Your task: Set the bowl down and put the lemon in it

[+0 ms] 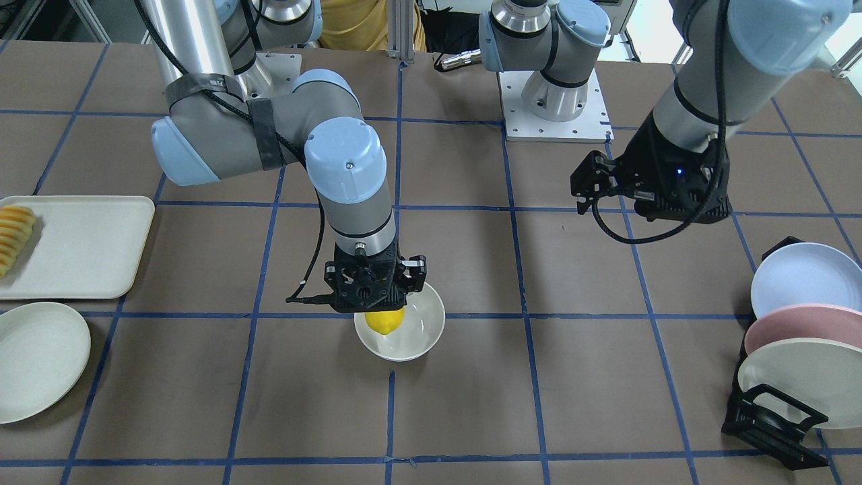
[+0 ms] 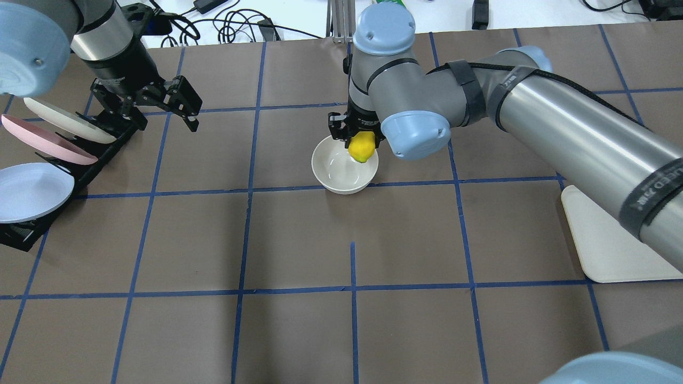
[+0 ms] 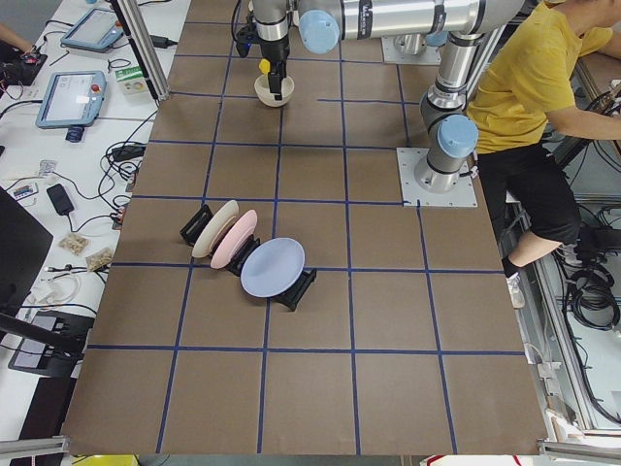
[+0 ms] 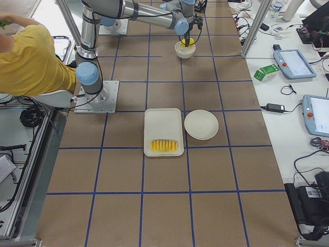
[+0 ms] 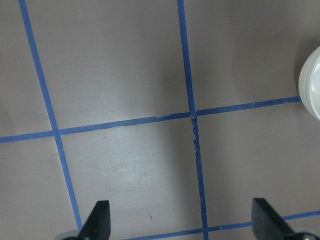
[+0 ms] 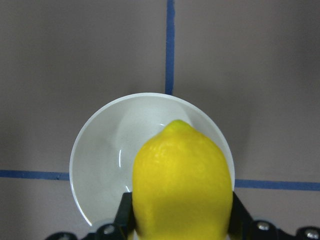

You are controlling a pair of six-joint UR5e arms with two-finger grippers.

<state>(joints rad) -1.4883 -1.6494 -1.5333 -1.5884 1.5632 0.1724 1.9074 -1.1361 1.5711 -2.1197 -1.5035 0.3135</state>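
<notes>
The off-white bowl (image 1: 416, 333) stands upright in the middle of the table; it also shows in the overhead view (image 2: 336, 173) and the right wrist view (image 6: 100, 160). My right gripper (image 1: 384, 316) is shut on the yellow lemon (image 1: 384, 320) and holds it just above the bowl's rim, over the side nearest the robot. The lemon also shows in the overhead view (image 2: 362, 147) and fills the lower right wrist view (image 6: 180, 185). My left gripper (image 2: 187, 109) is open and empty, above the table near the plate rack; its fingertips (image 5: 100, 220) show over bare table.
A black rack (image 2: 80, 160) on my left holds a cream plate (image 2: 64, 120), a pink plate (image 2: 48, 141) and a light blue plate (image 2: 32, 189). On my right lie a cream tray (image 1: 87, 246) with sliced orange-yellow food (image 1: 15, 236) and a flat plate (image 1: 37, 357).
</notes>
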